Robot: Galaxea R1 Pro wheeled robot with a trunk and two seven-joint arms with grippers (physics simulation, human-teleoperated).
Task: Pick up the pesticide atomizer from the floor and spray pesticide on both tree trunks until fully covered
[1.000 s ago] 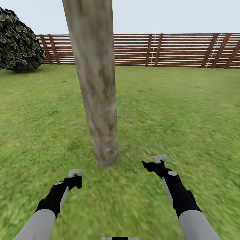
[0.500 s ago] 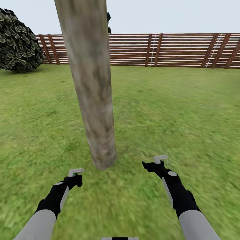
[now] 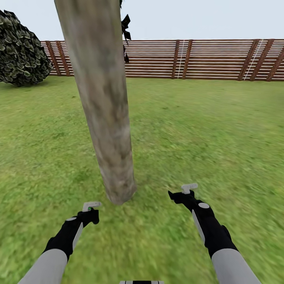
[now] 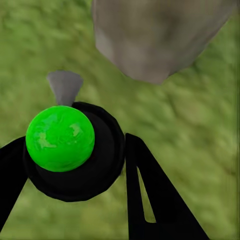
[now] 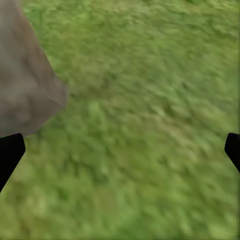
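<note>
- My left gripper is closed around the atomizer, whose nozzle faces the trunk just ahead, ready to spray.
- My right gripper hangs wide open and empty over the grass, beside the trunk's base.

A thick leaning tree trunk rises just ahead of the left tool, from lower centre to the upper left of the frame, blocking that way forward. Ahead of the right tool open lawn runs clear to the slatted fence. A dark shrub stands far off, upper left.
</note>
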